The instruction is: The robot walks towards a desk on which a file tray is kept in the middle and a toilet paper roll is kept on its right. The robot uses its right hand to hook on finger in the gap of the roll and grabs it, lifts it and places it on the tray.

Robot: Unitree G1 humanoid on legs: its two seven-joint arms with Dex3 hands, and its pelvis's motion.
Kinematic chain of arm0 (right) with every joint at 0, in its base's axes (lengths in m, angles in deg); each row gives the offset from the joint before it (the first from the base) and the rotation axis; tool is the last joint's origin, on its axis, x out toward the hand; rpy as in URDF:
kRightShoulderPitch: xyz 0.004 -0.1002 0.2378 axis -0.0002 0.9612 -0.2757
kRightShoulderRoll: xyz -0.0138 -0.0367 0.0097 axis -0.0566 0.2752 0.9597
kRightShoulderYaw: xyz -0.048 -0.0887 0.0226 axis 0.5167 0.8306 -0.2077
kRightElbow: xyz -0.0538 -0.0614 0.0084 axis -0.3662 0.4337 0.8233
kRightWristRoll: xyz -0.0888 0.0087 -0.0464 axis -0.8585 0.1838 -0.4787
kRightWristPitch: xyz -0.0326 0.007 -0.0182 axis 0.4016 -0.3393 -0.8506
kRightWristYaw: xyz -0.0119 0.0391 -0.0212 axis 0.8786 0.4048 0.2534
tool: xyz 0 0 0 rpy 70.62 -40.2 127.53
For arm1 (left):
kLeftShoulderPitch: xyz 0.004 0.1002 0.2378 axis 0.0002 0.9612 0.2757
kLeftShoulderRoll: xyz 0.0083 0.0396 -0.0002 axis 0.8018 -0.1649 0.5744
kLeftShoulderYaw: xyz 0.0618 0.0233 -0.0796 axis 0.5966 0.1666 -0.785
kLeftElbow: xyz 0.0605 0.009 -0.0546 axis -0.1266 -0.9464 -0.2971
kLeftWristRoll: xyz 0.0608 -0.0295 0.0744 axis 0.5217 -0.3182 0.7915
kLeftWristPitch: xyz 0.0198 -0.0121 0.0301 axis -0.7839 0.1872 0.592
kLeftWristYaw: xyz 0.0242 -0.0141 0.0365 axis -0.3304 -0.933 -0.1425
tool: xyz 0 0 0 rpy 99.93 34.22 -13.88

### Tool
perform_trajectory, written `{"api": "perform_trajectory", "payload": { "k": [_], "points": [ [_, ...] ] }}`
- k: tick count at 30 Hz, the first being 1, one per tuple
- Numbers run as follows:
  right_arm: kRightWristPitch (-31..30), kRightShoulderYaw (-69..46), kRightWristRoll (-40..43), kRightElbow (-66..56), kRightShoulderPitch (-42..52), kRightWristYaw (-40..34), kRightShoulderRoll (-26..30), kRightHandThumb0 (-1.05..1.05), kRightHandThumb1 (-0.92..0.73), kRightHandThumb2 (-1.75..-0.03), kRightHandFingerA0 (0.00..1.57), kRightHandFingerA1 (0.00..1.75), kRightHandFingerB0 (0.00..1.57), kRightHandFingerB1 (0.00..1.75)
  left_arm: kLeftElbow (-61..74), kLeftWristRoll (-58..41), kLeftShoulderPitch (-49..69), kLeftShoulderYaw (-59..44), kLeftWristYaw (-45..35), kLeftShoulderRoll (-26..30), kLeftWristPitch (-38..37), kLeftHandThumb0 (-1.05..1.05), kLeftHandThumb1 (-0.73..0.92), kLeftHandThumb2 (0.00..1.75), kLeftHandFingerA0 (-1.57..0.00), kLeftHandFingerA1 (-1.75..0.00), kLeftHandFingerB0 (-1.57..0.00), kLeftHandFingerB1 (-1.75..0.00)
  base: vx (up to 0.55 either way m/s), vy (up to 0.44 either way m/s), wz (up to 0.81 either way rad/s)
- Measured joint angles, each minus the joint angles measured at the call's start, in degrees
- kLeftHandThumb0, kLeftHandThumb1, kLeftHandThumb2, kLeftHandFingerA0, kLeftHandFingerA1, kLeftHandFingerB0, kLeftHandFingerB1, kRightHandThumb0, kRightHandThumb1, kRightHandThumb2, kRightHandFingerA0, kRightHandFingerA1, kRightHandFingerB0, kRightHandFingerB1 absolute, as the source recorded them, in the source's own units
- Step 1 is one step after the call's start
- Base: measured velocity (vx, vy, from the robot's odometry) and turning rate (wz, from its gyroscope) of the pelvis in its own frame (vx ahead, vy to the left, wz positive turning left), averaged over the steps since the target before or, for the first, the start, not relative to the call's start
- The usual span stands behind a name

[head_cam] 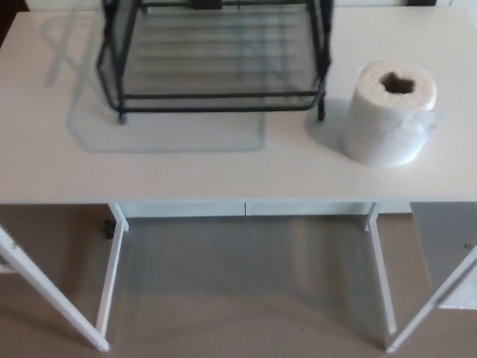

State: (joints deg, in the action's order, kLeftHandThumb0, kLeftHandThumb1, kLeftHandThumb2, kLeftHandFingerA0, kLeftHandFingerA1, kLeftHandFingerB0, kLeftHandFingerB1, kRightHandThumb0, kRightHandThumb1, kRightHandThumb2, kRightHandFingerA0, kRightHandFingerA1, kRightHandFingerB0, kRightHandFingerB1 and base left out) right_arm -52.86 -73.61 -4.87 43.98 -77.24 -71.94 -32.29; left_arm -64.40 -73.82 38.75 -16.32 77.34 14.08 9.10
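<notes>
A white toilet paper roll (pixel 393 113) stands upright on the right part of the white desk (pixel 186 171), its dark core hole facing up. A black wire-mesh file tray (pixel 212 63) sits in the middle of the desk, just left of the roll and apart from it. Nothing lies in the tray's lower shelf that I can see. Neither of my hands shows in the head view.
The desk's front edge runs across the picture at about mid-height, with its white legs (pixel 112 276) and grey carpet (pixel 238 291) below. A slanted white frame bar (pixel 45 294) crosses the lower left, another the lower right.
</notes>
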Motion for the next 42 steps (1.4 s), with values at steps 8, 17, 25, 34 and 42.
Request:
{"api": "perform_trajectory", "payload": {
  "k": [8,17,25,34,42],
  "points": [
    [0.0,-0.2,0.0,0.0,0.2,-0.1,0.5,-0.53,-0.63,-0.59,0.39,0.60,0.46,0.36,0.1,0.0,0.0,0.0,0.0,-0.1,0.0,-0.38,0.79,0.63,-0.48,-0.79,-0.44,-0.51,0.13,-0.039,-0.04],
    [0.1,-0.2,0.0,0.1,0.7,-0.2,0.3,-0.53,-0.63,-0.59,0.39,0.60,0.46,0.36,0.2,0.0,0.3,0.1,0.0,0.0,0.0,-0.38,0.79,0.63,-0.48,-0.79,-0.44,-0.51,0.06,0.166,-0.04],
    [0.3,-0.1,0.0,0.1,0.8,-0.2,0.1,-0.53,-0.63,-0.59,0.39,0.60,0.46,0.36,0.3,0.0,0.5,0.0,0.0,0.3,0.0,-0.38,0.79,0.63,-0.48,-0.79,-0.44,-0.51,0.03,0.026,0.02],
    [0.3,-0.1,0.0,0.5,1.0,-0.2,0.1,-0.53,-0.63,-0.59,0.39,0.60,0.46,0.36,0.3,0.0,0.6,0.0,0.0,0.3,0.0,-0.38,0.79,0.63,-0.48,-0.79,-0.44,-0.51,0.00,0.000,0.00],
    [0.3,0.1,0.0,0.8,1.0,-0.3,0.0,-0.53,-0.63,-0.59,0.39,0.60,0.46,0.36,0.3,0.0,0.8,0.0,0.0,0.4,0.0,-0.38,0.79,0.63,-0.48,-0.79,-0.44,-0.51,0.00,0.000,0.00]
  ]
}}
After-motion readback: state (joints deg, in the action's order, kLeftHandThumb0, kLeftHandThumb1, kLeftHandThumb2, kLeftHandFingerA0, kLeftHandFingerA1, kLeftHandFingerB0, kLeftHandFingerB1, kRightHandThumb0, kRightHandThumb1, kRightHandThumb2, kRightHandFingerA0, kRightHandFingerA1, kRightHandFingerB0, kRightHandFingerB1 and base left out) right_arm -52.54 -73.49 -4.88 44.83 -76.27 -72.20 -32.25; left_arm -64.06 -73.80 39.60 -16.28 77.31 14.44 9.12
